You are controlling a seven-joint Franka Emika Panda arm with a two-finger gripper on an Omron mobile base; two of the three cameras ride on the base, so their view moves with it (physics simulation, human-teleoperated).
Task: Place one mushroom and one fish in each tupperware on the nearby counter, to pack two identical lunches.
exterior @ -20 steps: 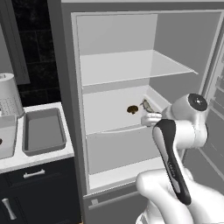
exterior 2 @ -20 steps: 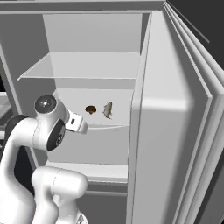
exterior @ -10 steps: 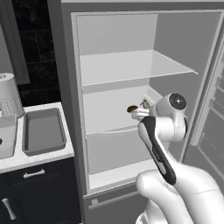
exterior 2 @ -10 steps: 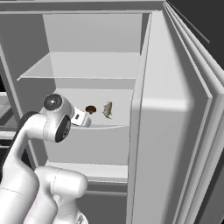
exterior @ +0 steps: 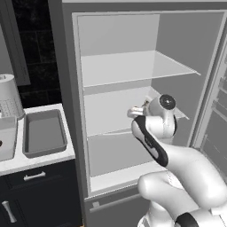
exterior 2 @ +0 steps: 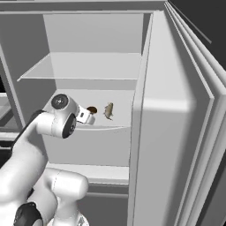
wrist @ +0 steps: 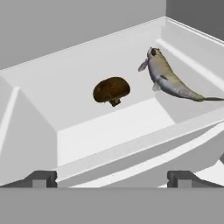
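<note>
With the gripper (wrist: 112,177) spread wide and empty, the mushroom (wrist: 111,90) (light, rounded, likely slippery) is seen beside the fish (wrist: 168,78) on the fridge shelf (wrist: 105,131) and is best pinched across its cap.

brown mushroom (wrist: 111,90), grey-olive fish (wrist: 168,78), white shelf (wrist: 87,131)

open air above mushroom (wrist: 111,90), fish (wrist: 169,79) just beside, shelf lip (wrist: 144,142) seemingly between
</note>
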